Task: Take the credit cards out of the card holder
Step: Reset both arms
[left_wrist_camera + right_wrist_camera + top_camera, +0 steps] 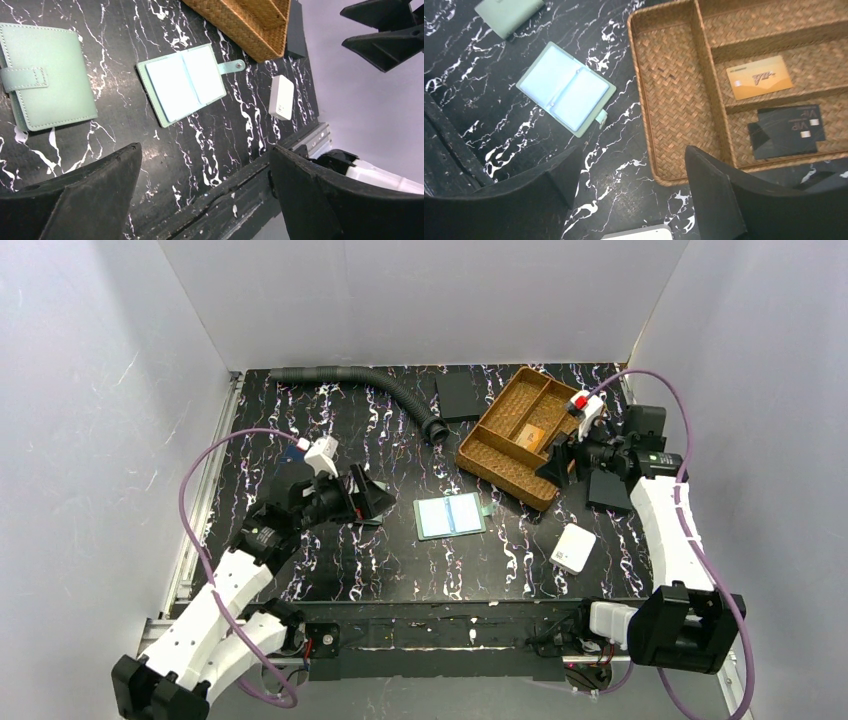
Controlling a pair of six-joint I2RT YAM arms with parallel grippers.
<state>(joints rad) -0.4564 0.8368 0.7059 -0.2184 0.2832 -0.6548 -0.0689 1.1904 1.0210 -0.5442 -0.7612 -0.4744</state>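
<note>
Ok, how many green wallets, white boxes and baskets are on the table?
Green wallets: 2, the open wallet and the shut wallet
White boxes: 1
Baskets: 1
Total: 4

We find the card holder lying opened flat at mid-table. A closed wallet lies to its left, a box to its front right, and the tray behind it to the right. The credit cards lie in the tray, in two adjoining compartments.
</note>
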